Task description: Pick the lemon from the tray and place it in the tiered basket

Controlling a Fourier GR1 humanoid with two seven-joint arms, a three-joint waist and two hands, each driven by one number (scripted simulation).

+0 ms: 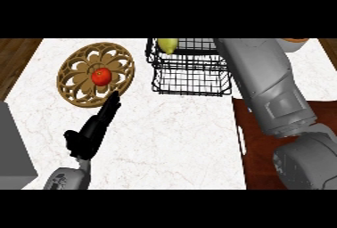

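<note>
- The lemon [168,44] is a pale yellow-green fruit with a smooth skin, rounded and tapering a little towards its lower end. Its top is cut off by the upper edge of the view.
- It sits inside the tiered basket [192,92], in the far left corner. Which tier holds it cannot be told from here.
- The basket is black wire mesh, square-sided, and stands on the white marbled counter [171,142] at the far middle.
- The right forearm [263,75], grey and bulky, runs from the lower right up across the basket's right side. The hand at its end is out of sight past the upper edge, so its fingers cannot be judged.
- Under that arm lies the dark reddish-brown tray [260,147], at the counter's right edge.
- The left hand [92,129], black, is open with straight fingers pointing away from the robot, well apart from the basket.
- Its fingertips reach the near rim of a round carved wooden plate [76,89].
- A red tomato [100,76] rests at the plate's centre.
</note>
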